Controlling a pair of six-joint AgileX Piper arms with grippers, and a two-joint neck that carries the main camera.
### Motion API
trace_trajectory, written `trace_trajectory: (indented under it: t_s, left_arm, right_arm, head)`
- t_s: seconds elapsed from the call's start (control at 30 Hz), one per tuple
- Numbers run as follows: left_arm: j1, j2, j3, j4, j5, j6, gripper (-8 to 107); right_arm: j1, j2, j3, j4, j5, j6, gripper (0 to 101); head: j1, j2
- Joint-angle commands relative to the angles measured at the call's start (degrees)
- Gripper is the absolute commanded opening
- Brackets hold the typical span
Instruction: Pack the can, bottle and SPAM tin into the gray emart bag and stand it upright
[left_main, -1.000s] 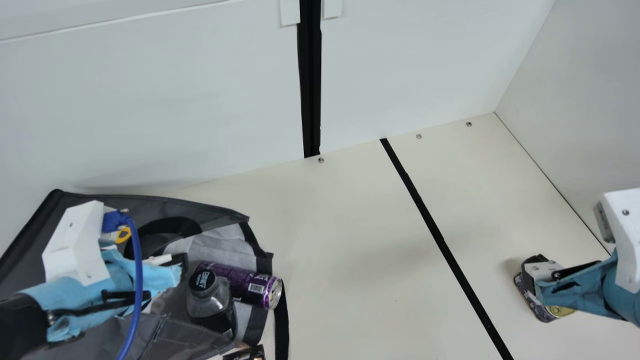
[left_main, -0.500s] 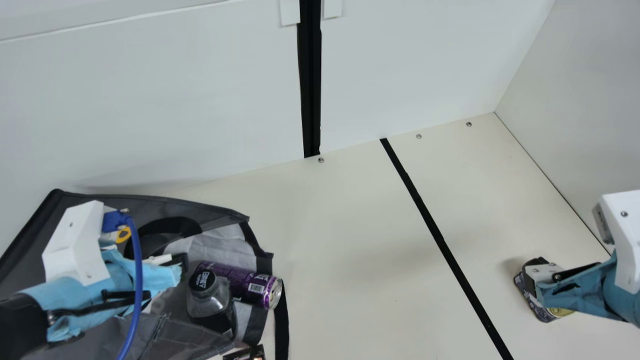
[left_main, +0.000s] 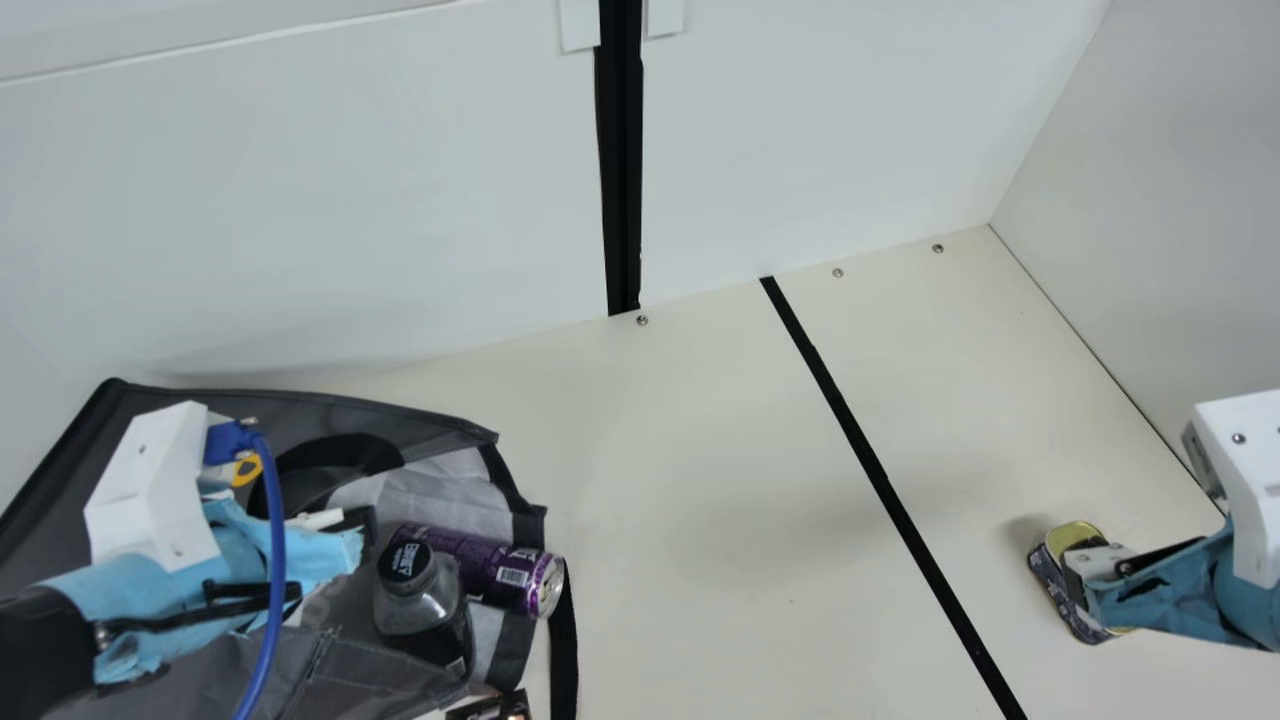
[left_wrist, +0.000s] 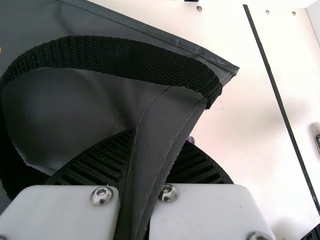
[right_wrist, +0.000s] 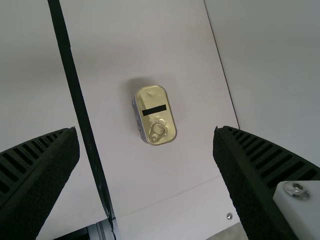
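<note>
My left gripper (left_main: 345, 535) is over the gray bag (left_main: 350, 670) in the main view; in the left wrist view the left gripper (left_wrist: 149, 170) is shut on a fold of the bag's fabric (left_wrist: 165, 125). A purple can (left_main: 500, 572) lies on its side at the bag's mouth, beside the dark bottle (left_main: 420, 600) with a black cap. Far right, my right gripper (left_main: 1085, 570) hangs above the SPAM tin (left_main: 1045, 585). From the right wrist, the SPAM tin (right_wrist: 156, 115) shows its gold lid between the wide-open fingers of the right gripper (right_wrist: 146, 150), touching neither.
A black strip (left_main: 880, 480) crosses the cream table (left_main: 720, 520) between the bag and the tin. White walls (left_main: 300, 200) rise along the back and the right. A black strap (left_main: 563, 650) hangs at the bag's right edge, near a small dark item (left_main: 495, 708) at the bottom.
My right gripper has shifted slightly right and down in the main view, uncovering the far end of the tin's lid. The left arm, bag, can and bottle have kept still.
</note>
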Motion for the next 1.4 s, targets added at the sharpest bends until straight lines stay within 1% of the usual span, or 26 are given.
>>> trace_trajectory:
  t_s: [0.0, 0.33, 0.6, 0.8, 1.07, 1.37]
  left_arm:
    - [0.0, 0.0, 0.0, 0.0, 0.0, 0.0, -8]
    - [0.0, 0.0, 0.0, 0.0, 0.0, 0.0, -8]
    - [0.0, 0.0, 0.0, 0.0, 0.0, 0.0, -8]
    - [0.0, 0.0, 0.0, 0.0, 0.0, 0.0, -8]
    - [0.0, 0.0, 0.0, 0.0, 0.0, 0.0, -8]
    - [0.0, 0.0, 0.0, 0.0, 0.0, 0.0, -8]
  right_arm:
    - [-1.4, 0.4, 0.2, 0.6, 0.0, -1.9, 95]
    - [-9.6, 3.7, 1.1, 4.7, 0.0, -12.1, 95]
    - [-16.8, 7.8, 1.2, 8.8, 0.0, -21.6, 95]
    - [-20.8, 11.0, 1.6, 11.3, 0.0, -27.5, 95]
    - [-23.5, 14.6, 2.2, 13.0, 0.0, -32.5, 95]
    - [-23.0, 18.0, 4.1, 12.8, -2.4, -34.5, 95]
  head:
    - [-1.3, 0.0]
    - [-1.3, 0.0]
    - [-1.3, 0.0]
    - [-1.3, 0.0]
    - [-1.3, 0.0]
    - [-1.3, 0.0]
